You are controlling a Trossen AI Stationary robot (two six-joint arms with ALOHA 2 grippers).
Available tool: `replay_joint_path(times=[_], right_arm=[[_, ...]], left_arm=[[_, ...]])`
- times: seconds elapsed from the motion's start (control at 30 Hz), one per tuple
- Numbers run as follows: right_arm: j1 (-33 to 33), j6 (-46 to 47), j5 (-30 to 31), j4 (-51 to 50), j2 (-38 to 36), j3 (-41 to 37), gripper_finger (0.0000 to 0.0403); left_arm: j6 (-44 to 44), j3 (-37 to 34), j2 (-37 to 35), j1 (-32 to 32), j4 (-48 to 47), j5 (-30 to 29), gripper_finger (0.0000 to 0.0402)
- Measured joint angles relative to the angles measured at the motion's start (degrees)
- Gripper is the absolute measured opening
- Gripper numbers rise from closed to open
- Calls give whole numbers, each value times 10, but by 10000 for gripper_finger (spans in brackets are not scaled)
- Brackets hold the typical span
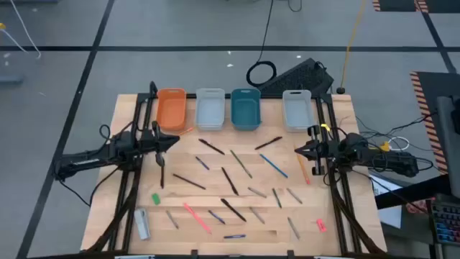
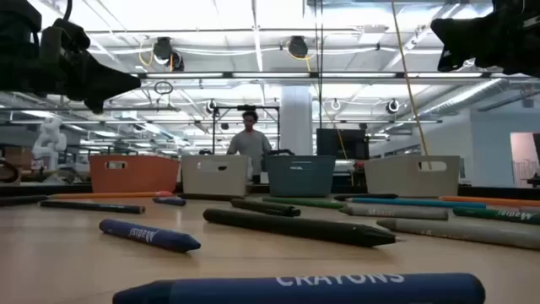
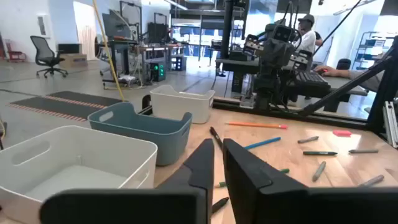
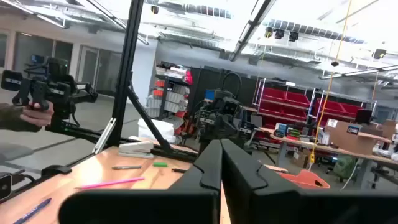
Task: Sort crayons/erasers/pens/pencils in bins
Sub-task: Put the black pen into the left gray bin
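wooden table (image 1: 215, 205) strewn with pens | person (image 2: 251, 139) behind bins (image 1: 210, 108) | hands closed, empty

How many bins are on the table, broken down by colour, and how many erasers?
Orange bins: 1
Pale grey-white bins: 2
Teal bins: 1
Green erasers: 1
Pink-red erasers: 1
Total: 4 bins and 2 erasers, 6 things.

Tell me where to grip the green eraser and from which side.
Take the green eraser from straight above, fingers across its short width. It is a low chunky block lying flat on the table with bare wood around it. The left gripper hangs nearer, jaws nearly closed, so it must open first.
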Motion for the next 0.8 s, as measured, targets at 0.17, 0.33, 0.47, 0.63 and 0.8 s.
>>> replay_joint_path(times=[0.17,0.33,0.47,0.63,0.8], right_arm=[[0,-18,3,1,0,0,0],[0,-19,3,4,0,0,0],[0,-19,4,4,0,0,0],[0,-25,48,4,0,0,0],[0,-45,79,11,0,0,0]], left_arm=[[0,0,0,0,-1,-2,6],[-12,0,0,0,-2,-3,14],[-43,0,15,0,-5,13,14],[-53,1,56,0,6,9,4],[-53,43,112,-1,-4,10,2]])
